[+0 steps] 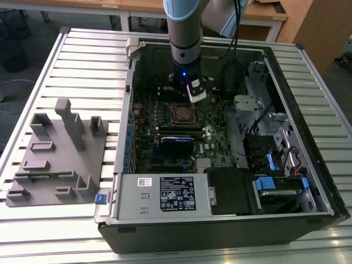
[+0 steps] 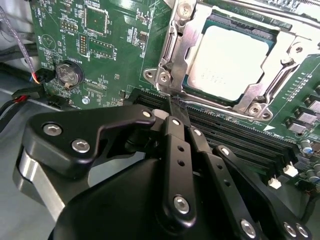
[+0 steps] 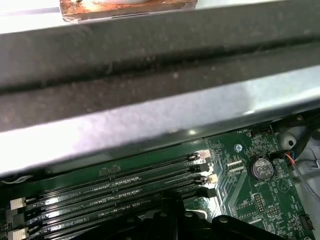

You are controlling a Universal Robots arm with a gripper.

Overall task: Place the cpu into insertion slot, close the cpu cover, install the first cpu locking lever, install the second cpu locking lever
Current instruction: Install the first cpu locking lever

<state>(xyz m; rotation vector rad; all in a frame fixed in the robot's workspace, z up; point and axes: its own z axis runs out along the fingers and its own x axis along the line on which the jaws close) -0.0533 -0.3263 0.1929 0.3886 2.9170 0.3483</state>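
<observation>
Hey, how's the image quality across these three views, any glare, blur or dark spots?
Second wrist view: the cpu glares pale, and the gripper is a dark mass up close. First wrist view: a blurred case edge crosses near the lens. Exterior view: the case interior is shadowed.

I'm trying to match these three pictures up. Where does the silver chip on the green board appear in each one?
Exterior view: the chip sits mid-board, just below the arm's hand.
Second wrist view: the chip lies inside its metal frame, beyond the hand.
First wrist view: I can't make it out.
Shared landmark: the long black memory slots.
</observation>
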